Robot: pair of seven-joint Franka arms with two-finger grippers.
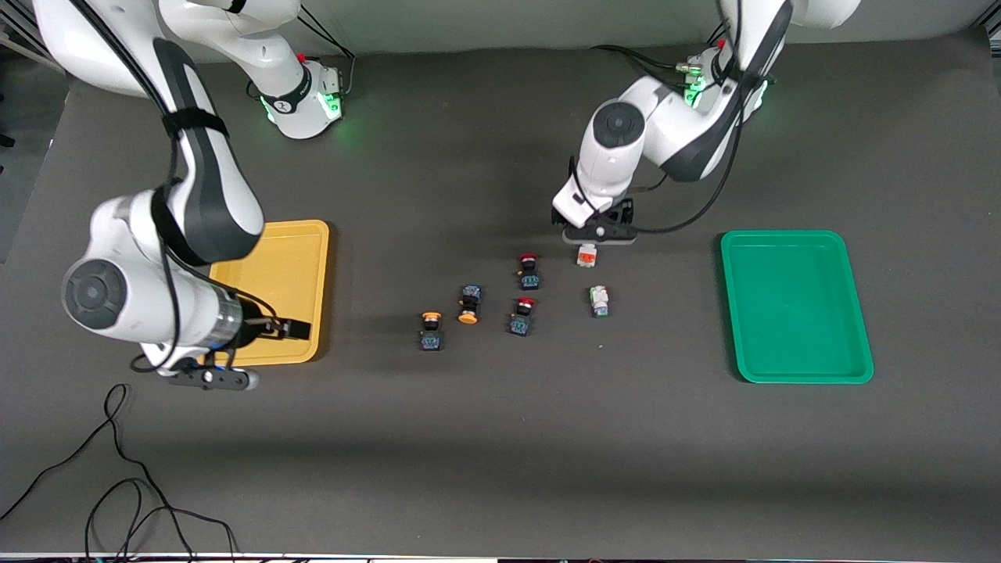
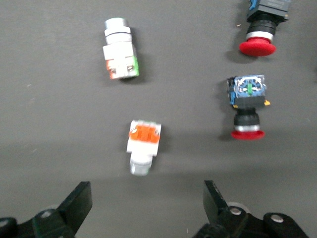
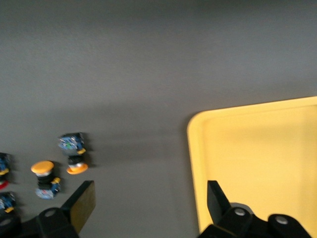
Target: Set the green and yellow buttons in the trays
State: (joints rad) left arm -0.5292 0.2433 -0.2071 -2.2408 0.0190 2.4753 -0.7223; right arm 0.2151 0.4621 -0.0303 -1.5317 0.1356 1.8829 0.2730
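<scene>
**Left arm lines up on the orange-marked button**

We see the left gripper hanging low over the middle of the table, its fingers spread wide and holding nothing, with the orange-marked white button lying on the mat just beside its tips. In the left wrist view that same button sits between the two open fingers but a little ahead of them, not yet within their reach. We judge this to be the approach to the first pick: both trays look bare.

The green-marked white button lies nearer the front camera, close to its partner. Two red-capped switches sit just toward the right arm's end, and next to them the two yellow-capped buttons. The green tray rests well apart at the left arm's end.

The right gripper is moving over the near corner of the yellow tray, fingers apart and empty too.

Next, we reckon, the left gripper needs to ease forward and down to straddle the orange-marked body squarely, then close without nudging the red-capped neighbour.
</scene>
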